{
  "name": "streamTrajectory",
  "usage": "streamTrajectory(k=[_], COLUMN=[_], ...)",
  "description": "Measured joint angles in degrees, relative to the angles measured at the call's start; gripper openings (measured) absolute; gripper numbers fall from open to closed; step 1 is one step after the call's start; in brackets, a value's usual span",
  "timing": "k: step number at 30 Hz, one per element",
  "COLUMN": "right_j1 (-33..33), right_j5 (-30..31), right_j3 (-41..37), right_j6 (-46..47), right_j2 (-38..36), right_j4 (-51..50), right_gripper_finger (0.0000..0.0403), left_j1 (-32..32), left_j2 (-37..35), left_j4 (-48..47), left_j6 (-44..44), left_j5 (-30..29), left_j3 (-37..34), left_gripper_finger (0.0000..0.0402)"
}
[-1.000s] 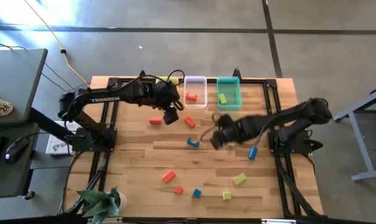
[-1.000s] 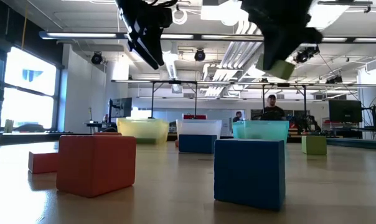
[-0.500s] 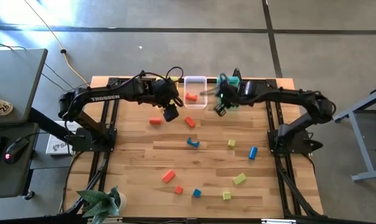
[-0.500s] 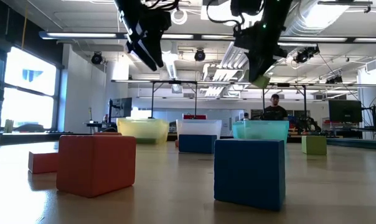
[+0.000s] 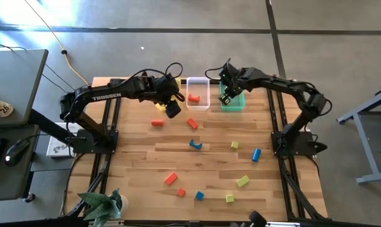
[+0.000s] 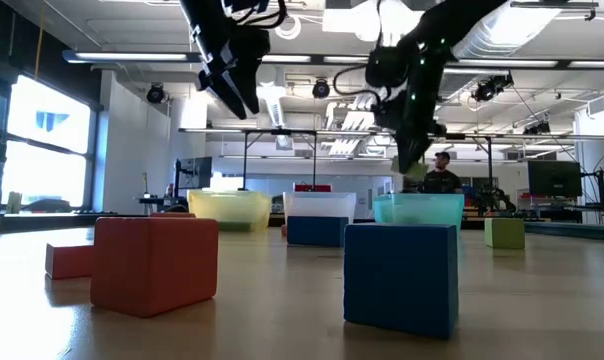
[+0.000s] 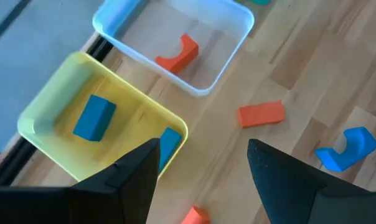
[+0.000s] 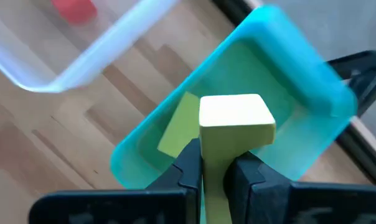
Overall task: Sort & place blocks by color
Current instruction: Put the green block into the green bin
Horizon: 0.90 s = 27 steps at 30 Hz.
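My right gripper (image 5: 227, 98) hovers over the teal tray (image 5: 236, 104) at the table's far edge, shut on a yellow-green block (image 8: 236, 117). Another yellow-green block (image 8: 178, 132) lies flat inside that tray. My left gripper (image 5: 171, 108) is open and empty in the air beside the yellow tray (image 7: 63, 99), which holds two blue blocks (image 7: 93, 118). The clear tray (image 5: 198, 94) holds a red-orange arch (image 7: 178, 53). Loose blue, red-orange and yellow-green blocks lie flat on the table, among them a blue arch (image 5: 195, 145). My right gripper pinches the yellow-green block between its two fingers by the upper part of its side faces (image 8: 216, 163). The fingers (image 8: 189, 158) come from above, pointing down. The block is lifted clear above the teal tray (image 8: 300, 81), and its end pokes out past the fingertips.
Loose blocks are scattered over the middle and near half of the table: red-orange ones (image 5: 157, 122) (image 5: 171, 178), a blue cylinder (image 5: 256, 154), yellow-green ones (image 5: 243, 181). A plant (image 5: 102, 205) sits at the near left corner. People stand far off in the room (image 6: 440, 178).
My right gripper has carried the yellow-green block from over the middle of the table toward the far edge and now hangs lower, over the teal tray. My left gripper has drifted slightly toward the far edge, staying open.
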Motion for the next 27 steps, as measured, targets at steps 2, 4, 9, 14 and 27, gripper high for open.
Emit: streamTrajectory(k=[2,4,9,14,27], right_j1=[-0.6,-1.3,-2.3,-3.5,-4.6], right_j5=[-1.4,-2.8,-3.4,-3.8,-5.4], right_j3=[0.0,0.0,0.0,0.0,0.0], right_j6=[-1.1,-1.8,-3.3,-4.9,-7.1], right_j2=[2.0,3.9,7.0,8.7,8.9], right_j4=[0.0,0.0,0.0,0.0,0.6], right_gripper_finger=[0.0021,0.0021,0.0021,0.0021,0.0083], left_j1=[0.3,0.4,0.4,0.3,-1.7], left_j2=[0.0,0.0,0.0,0.0,0.0], left_j4=[-0.4,-0.7,-2.3,-3.3,-4.0], left_j6=[-0.3,-0.9,-2.4,-2.9,-1.0], left_j5=[1.4,2.8,4.1,5.4,9.4], left_j3=[-0.8,-1.8,-5.5,-9.6,-18.6], left_gripper_finger=[0.0232,0.0232,0.0232,0.0232,0.0232])
